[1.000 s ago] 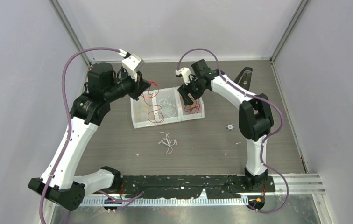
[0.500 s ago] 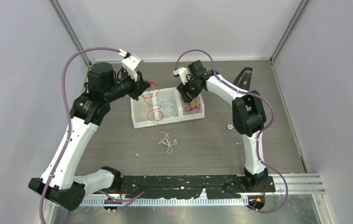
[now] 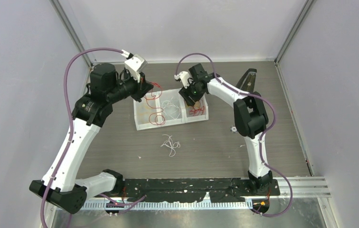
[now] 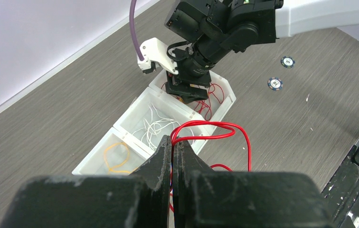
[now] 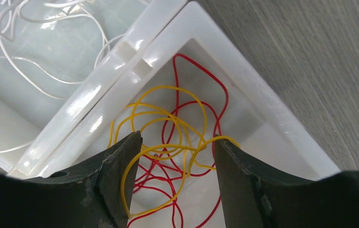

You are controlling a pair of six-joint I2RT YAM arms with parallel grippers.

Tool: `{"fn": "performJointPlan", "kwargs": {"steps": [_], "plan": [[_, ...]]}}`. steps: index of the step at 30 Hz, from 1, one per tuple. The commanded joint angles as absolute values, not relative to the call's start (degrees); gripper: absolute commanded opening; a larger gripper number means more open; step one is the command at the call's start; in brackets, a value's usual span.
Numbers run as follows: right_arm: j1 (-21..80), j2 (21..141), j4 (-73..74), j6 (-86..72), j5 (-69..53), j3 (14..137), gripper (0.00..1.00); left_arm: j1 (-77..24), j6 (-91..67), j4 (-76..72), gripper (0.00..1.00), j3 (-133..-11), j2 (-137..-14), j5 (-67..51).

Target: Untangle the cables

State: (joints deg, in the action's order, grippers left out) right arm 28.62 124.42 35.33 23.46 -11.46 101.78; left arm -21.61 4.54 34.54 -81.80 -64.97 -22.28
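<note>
My left gripper (image 4: 173, 139) is shut on a red cable (image 4: 225, 126) and holds it above the white three-part tray (image 3: 168, 125); the cable's loops hang down over the tray's left half (image 3: 157, 118). In the tray's right compartment my right gripper (image 5: 177, 140) stands open, low over a tangle of yellow (image 5: 165, 146) and red cables (image 5: 224, 92). A yellow loop lies between its fingers, not pinched. The middle compartment holds white cables (image 4: 156, 126) and the left one a yellow cable (image 4: 116, 154). Another white bunch (image 3: 170, 145) lies on the table in front of the tray.
A small round chip (image 3: 234, 128) lies right of the tray, and two chips (image 4: 287, 61) show in the left wrist view. A black object (image 3: 249, 76) sits at the back right. Grey walls close in the table on three sides.
My right gripper has moved left and down into the right compartment, and its jaws have narrowed. The left gripper and its red cable have stayed put.
</note>
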Motion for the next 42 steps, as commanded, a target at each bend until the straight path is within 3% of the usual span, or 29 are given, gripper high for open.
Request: {"fn": "performJointPlan", "kwargs": {"steps": [1,9,11,14,16,23,25,29,31,42], "plan": [[29.4,122.3,35.9,24.2,-11.7,101.0,0.64,-21.2,3.7,32.4,0.0,-82.8,-65.4,-23.1],[29.6,125.0,36.4,24.9,-10.2,103.3,0.64,-21.3,3.9,33.2,0.0,-82.6,-65.2,-23.0],[29.6,125.0,36.5,24.9,-10.1,103.5,0.6,-21.2,3.9,33.2,0.0,-82.4,-65.1,-22.9],[29.6,124.7,37.3,25.2,-10.5,103.6,0.44,-21.2,3.9,33.2,0.0,-82.5,-65.2,-23.0],[29.6,124.8,38.1,25.6,-10.6,104.0,0.4,-21.2,3.8,33.0,0.0,-82.6,-65.4,-23.1],[29.7,128.2,41.5,25.7,-11.5,107.6,0.44,-21.2,3.8,32.5,0.0,-82.9,-66.0,-23.5],[29.7,128.8,41.8,25.7,-11.2,108.1,0.39,-21.2,3.7,32.4,0.0,-82.9,-66.0,-23.6],[29.7,127.4,41.8,25.6,-11.4,108.3,0.13,-21.2,3.7,32.3,0.0,-82.7,-65.8,-23.6],[29.7,125.5,41.8,25.3,-12.1,108.1,0.07,-21.2,3.7,32.1,0.0,-82.4,-65.5,-23.6],[29.3,110.5,41.9,25.0,-13.9,107.9,0.05,-20.9,3.0,31.4,0.0,-82.2,-64.8,-23.3]]}}
